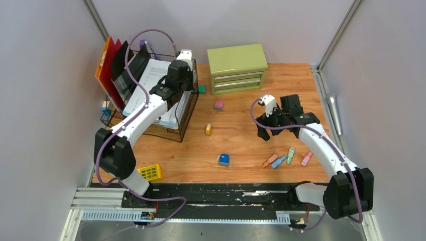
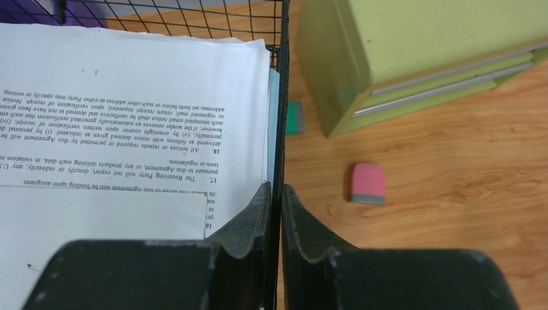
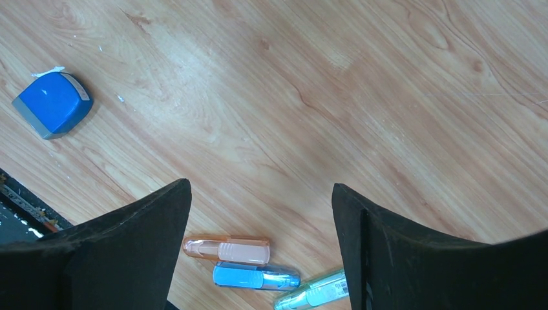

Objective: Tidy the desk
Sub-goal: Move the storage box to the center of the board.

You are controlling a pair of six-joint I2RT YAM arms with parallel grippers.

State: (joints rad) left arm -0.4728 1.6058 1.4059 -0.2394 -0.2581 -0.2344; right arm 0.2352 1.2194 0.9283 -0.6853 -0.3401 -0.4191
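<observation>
At the desk (image 2: 452, 194) far-left corner, left gripper (image 2: 276, 197) is pinching the wire basket (image 2: 283, 97) wall; sheet (image 2: 129, 84) inside is showing "18. All notices or reports"; right gripper (image 3: 262, 194) is hanging spread.

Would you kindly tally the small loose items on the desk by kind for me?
Blocks: 4 (teal block, pink block, yellow block, blue block)
Markers: 4 (orange marker, blue marker, green marker, pink marker)
Yellow grid: 1
Total on the desk: 9
</observation>
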